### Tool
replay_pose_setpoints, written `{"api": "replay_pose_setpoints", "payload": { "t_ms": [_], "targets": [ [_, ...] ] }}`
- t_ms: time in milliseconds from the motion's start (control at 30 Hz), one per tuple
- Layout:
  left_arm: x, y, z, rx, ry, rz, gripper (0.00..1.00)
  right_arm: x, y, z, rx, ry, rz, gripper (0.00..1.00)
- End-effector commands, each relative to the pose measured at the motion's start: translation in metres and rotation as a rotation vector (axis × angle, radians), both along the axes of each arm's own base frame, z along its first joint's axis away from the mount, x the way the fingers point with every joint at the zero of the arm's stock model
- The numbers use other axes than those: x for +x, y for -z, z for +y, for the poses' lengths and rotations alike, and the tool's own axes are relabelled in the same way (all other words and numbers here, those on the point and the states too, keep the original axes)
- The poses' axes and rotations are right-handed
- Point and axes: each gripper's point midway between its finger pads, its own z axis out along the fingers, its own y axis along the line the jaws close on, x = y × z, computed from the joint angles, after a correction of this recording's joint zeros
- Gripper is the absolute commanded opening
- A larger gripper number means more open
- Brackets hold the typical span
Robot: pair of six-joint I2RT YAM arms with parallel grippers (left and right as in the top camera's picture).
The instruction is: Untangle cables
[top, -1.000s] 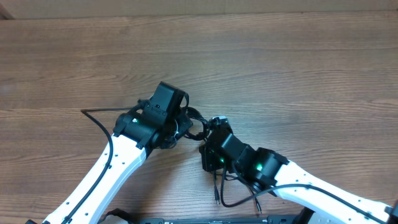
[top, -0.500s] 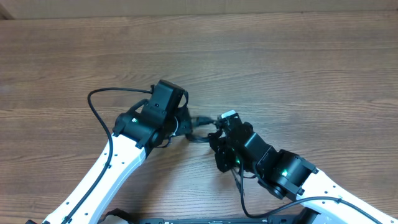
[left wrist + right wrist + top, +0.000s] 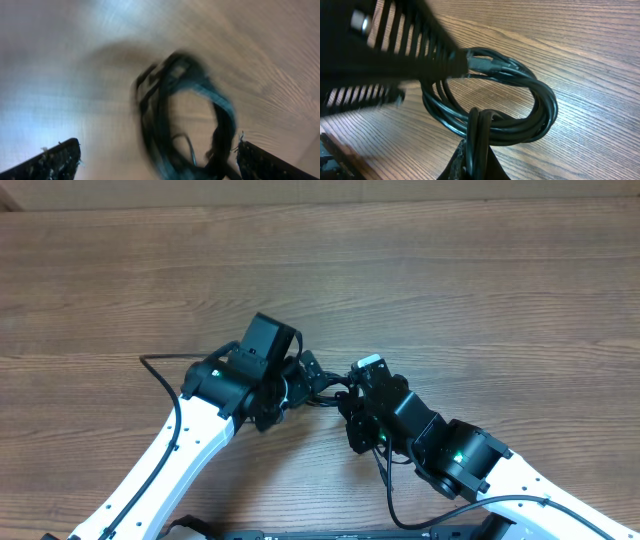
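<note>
The cables (image 3: 325,393) are a small coil of thin black cords held above the wooden table between my two grippers. In the right wrist view the coil (image 3: 520,107) hangs above the wood, and my right gripper (image 3: 477,162) is shut on two of its strands at the near side. My left gripper (image 3: 292,388) stands wide open at the coil's left. In the blurred left wrist view its fingertips (image 3: 57,159) sit far apart, with the coil (image 3: 155,115) just ahead of them and nothing pinched. A slotted left finger (image 3: 395,50) reaches over the coil's far edge. One plug end can be made out by that finger.
Bare wooden table (image 3: 450,280) stretches on all sides of the arms. A thicker black cord (image 3: 172,385) belonging to the left arm loops out to its left. Another arm cord (image 3: 385,490) hangs under the right wrist near the front edge.
My left gripper has gone from shut to wide open and let go of the coil. The right arm rose a little with its strands still held. The left arm's cord loop dropped back.
</note>
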Motion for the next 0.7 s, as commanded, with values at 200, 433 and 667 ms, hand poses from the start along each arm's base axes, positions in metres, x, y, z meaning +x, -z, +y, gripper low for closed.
{"api": "replay_pose_setpoints", "payload": {
  "t_ms": [200, 433, 667],
  "targets": [
    [-0.023, 0.004, -0.003, -0.1, -0.345, 0.263, 1.0, 0.004, -0.007, -0.003, 0.01, 0.016, -0.035, 0.04],
    [-0.012, 0.03, -0.01, -0.121, -0.419, 0.275, 0.9, 0.006, -0.01, 0.0, 0.035, 0.029, -0.032, 0.04],
    [0.01, 0.051, -0.014, -0.109, -0.432, 0.22, 0.4, -0.003, -0.008, 0.005, 0.078, 0.028, 0.035, 0.04]
  ]
}}
